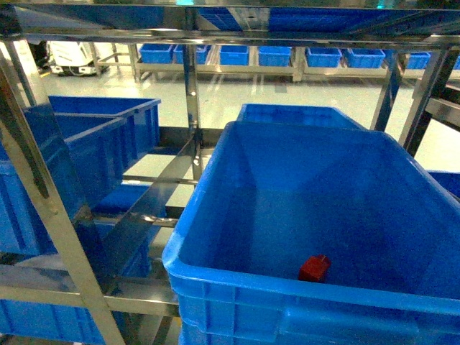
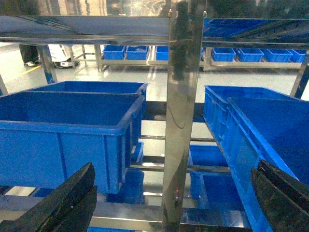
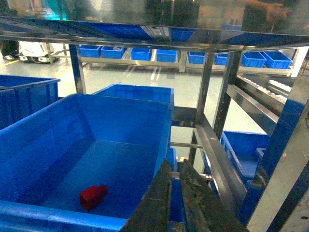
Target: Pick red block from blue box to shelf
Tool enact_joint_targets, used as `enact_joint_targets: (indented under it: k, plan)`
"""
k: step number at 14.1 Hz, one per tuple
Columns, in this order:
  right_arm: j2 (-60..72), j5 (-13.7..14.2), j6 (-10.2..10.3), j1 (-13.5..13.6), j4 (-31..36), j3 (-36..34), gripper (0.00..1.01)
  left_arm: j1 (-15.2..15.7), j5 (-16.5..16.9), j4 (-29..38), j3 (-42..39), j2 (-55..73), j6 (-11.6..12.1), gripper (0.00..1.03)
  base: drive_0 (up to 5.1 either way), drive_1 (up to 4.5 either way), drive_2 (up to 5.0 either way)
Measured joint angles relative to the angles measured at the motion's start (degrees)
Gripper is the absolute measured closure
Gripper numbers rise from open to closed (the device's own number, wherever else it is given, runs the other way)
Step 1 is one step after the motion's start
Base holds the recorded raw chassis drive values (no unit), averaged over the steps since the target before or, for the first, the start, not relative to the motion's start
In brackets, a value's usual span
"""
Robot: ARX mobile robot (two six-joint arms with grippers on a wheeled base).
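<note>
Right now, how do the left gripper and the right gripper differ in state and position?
The left gripper is open, its fingers wide apart; the right gripper is shut, its fingers together. The left gripper faces a steel upright of the shelf; the right gripper hangs over the near right corner of the blue box, with the red block to its left. Both hold nothing.

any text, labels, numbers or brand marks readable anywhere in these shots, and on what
None can be read in any view.
The blue box shows plain walls, no label or print.
The red block shows no marking.
The shelf uprights carry only reflections.
The far row of crates is too small and blurred to tell.
</note>
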Motion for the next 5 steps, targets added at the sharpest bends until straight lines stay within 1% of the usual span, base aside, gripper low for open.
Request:
enact_joint_targets:
  k: [2, 3, 4, 5]
  plan:
    - [0.00, 0.00, 0.02, 0.00, 0.02, 0.00, 0.68, 0.00, 0.00, 0.00, 0.00, 0.00, 0.00, 0.05, 0.0, 0.00, 0.0]
    - [0.00, 0.02, 0.02, 0.00, 0.00, 0.00, 0.50, 0.00, 0.00, 0.00, 0.00, 0.00, 0.00, 0.05, 0.0, 0.00, 0.0]
    - [0.00, 0.00, 0.02, 0.00, 0.00, 0.00, 0.38, 0.00, 0.00, 0.00, 0.00, 0.00, 0.00, 0.05, 0.0, 0.00, 0.0]
    - [0.00, 0.00, 0.02, 0.00, 0.00, 0.00, 0.24, 0.00, 0.00, -0.02, 0.00, 0.00, 0.00, 0.05, 0.0, 0.00, 0.0]
